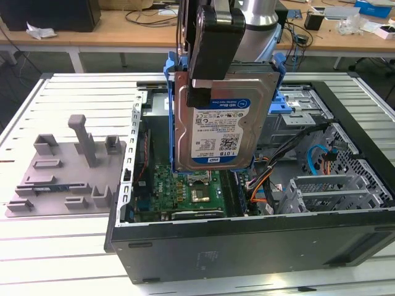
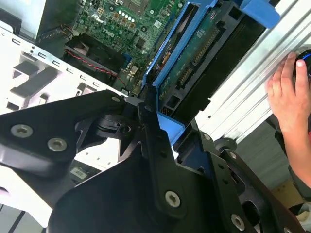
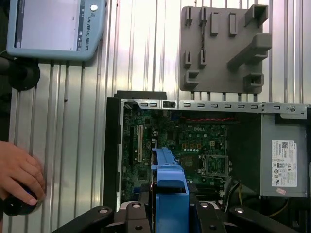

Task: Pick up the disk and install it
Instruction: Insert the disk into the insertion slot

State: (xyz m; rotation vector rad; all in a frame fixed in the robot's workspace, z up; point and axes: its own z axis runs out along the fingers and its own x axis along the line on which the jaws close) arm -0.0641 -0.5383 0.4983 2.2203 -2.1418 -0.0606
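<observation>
Gripper [image 1: 202, 92] squeezes the disk [image 1: 225, 129] tight, high over the open computer case [image 1: 247, 246]. Picked up; not put in yet.

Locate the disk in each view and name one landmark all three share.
Exterior view: the disk hangs upright in the gripper, label toward the camera, above the open computer case.
Second wrist view: its circuit-board side shows, framed by the blue carrier, close to the camera.
First wrist view: it is edge-on, its blue carrier in front of the motherboard.
Shared landmark: the green motherboard inside the case.
</observation>
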